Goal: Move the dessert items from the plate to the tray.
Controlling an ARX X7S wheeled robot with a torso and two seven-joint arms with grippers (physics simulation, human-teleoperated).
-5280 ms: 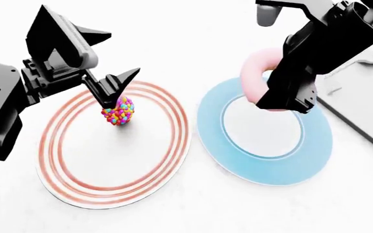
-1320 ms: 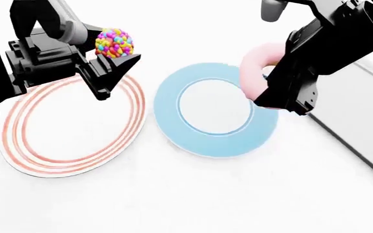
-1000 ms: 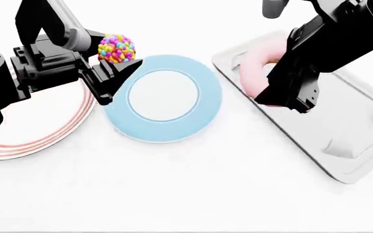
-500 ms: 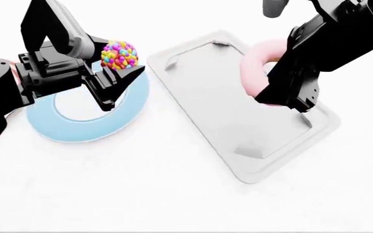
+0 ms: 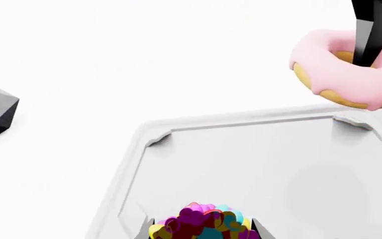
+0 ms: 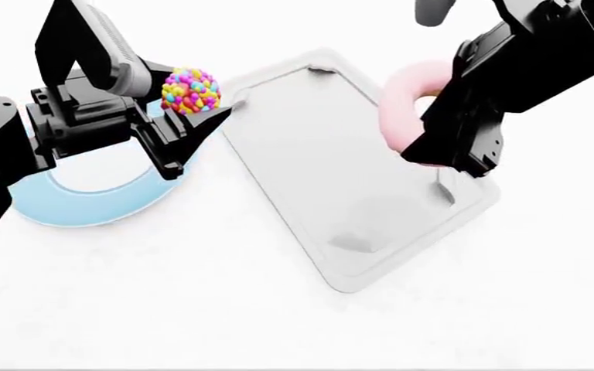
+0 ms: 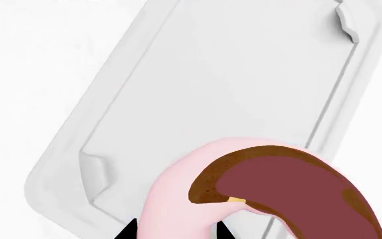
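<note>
Both dessert items are held in the air, so the carrying step is in hand and the placing is not yet done. The pink-frosted donut [image 6: 408, 108] is gripped by the fingers of the right gripper [image 6: 444, 151], one of which passes through its hole, as is seen in the left wrist view. It hangs over the far right edge of the tray [image 6: 308, 124]. The candy-bead ball [image 6: 189, 90] is pinched between the fingers of the left gripper [image 6: 188, 116] and is located at the left corner of the tray, about over its rim; a blue plate [image 6: 80, 209] is partly seen under the left arm on the white desk [image 6: 173, 309].

Nothing lies inside the tray. As a judgement, the next move calls for both items to be brought further over the flat floor of the tray, lowered close to it, and only then released, because the ball can probably roll away if it is dropped from height.
</note>
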